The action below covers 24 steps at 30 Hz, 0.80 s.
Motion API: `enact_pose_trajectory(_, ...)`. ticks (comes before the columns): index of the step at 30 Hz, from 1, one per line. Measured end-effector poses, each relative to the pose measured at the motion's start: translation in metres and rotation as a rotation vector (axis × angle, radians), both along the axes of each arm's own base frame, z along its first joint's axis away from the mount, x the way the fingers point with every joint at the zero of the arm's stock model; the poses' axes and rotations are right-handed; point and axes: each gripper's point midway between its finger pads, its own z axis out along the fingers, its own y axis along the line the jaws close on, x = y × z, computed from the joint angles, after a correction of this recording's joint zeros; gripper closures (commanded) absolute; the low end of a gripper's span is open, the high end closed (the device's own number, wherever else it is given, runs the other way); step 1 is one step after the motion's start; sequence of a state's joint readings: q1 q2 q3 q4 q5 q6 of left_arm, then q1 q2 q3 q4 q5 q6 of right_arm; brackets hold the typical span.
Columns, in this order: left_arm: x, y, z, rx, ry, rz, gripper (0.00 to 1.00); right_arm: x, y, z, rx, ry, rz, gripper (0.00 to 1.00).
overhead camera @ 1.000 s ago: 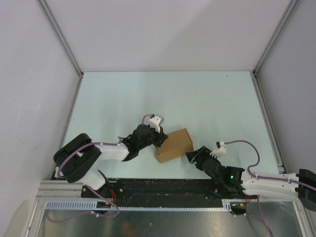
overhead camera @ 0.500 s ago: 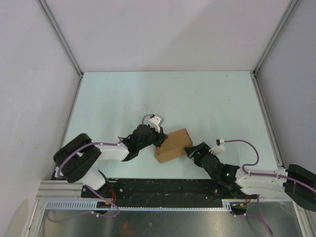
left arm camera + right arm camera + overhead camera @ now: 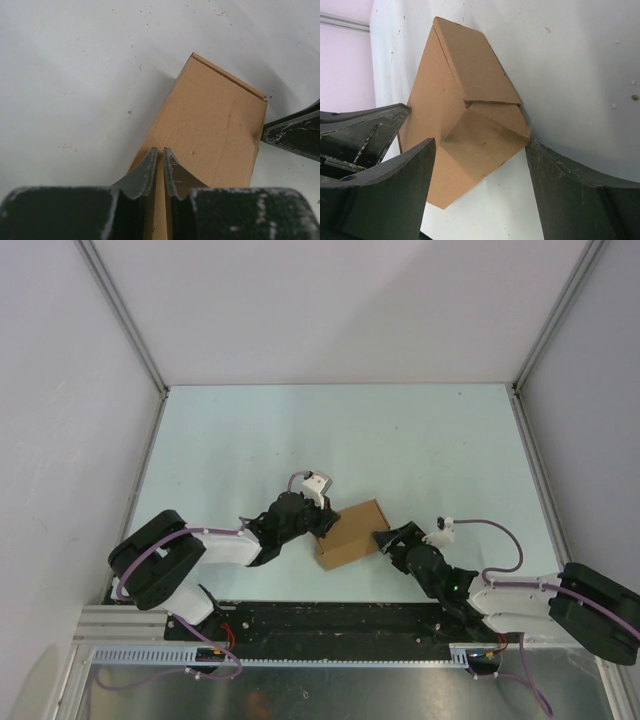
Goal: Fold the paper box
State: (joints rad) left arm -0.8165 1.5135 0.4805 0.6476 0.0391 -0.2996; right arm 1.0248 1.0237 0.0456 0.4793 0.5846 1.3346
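The table [image 3: 420,440] holds the paper box [image 3: 352,533] near its front edge, between both arms. Only the right wrist view shows the box's flapped end, with the right gripper [image 3: 481,145] spread wide around it. The left wrist view shows the left gripper [image 3: 157,151] pinching a thin box edge.

A pale green table [image 3: 400,440] has tiny dark specks [image 3: 129,112] on it. White walls [image 3: 340,310] stand on three sides. Two grey metal bars [image 3: 120,315] run up the back corners. A black plate [image 3: 330,620] and a grey slotted rail [image 3: 330,654] lie along the near edge.
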Motion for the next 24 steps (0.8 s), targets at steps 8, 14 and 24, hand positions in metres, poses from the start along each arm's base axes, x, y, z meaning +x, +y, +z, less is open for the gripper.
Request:
enact_pose_trajectory(8, 0.000, 0.000, 0.000, 0.000, -0.001, -0.001, 0.86, 0.007, 0.007, 0.001, 0.027, -0.017, 0.001, 0.21)
enact_pose_trajectory(14, 0.001, -0.001, 0.000, -0.001, -0.001, -0.001, 0.86, 0.006, 0.013, 0.003, 0.025, -0.032, 0.024, 0.21)
enact_pose_trajectory(24, 0.007, -0.002, 0.001, -0.006, -0.010, 0.010, 0.87, -0.003, 0.020, 0.027, 0.069, -0.088, 0.059, 0.21)
